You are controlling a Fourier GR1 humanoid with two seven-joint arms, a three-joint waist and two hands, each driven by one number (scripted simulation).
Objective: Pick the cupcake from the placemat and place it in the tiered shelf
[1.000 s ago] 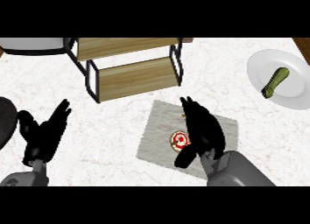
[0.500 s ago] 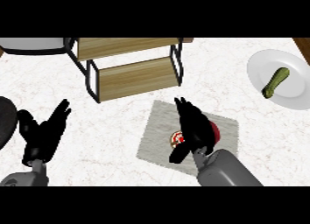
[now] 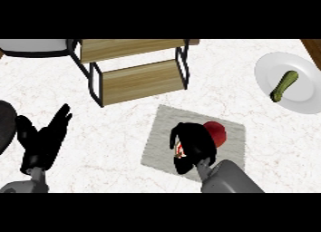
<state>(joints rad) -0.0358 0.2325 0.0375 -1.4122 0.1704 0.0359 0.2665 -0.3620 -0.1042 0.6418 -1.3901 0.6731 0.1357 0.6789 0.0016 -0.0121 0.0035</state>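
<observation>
Marble counter [image 3: 129, 136]: my right hand [image 3: 193, 145] curled round cupcake [image 3: 215, 133] on placemat [image 3: 230, 149]; left hand [image 3: 42, 138] open, resting lower left.

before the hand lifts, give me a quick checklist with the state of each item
1. Right hand curled over the cupcake: ok, its fingers bend down round the cupcake, with a red pear beside them.
2. Fingers fully closed on the cupcake: cannot tell, the hand hides the contact.
3. Cupcake on the placemat, not lifted: ok.
4. Tiered shelf boards free to receive it: ok, both wooden tiers show nothing on them.
5. Left hand out of the way: ok, open at the view's left, apart from the placemat.
6. Plate with the green vegetable off the path to the shelf: ok, it sits far right.
</observation>
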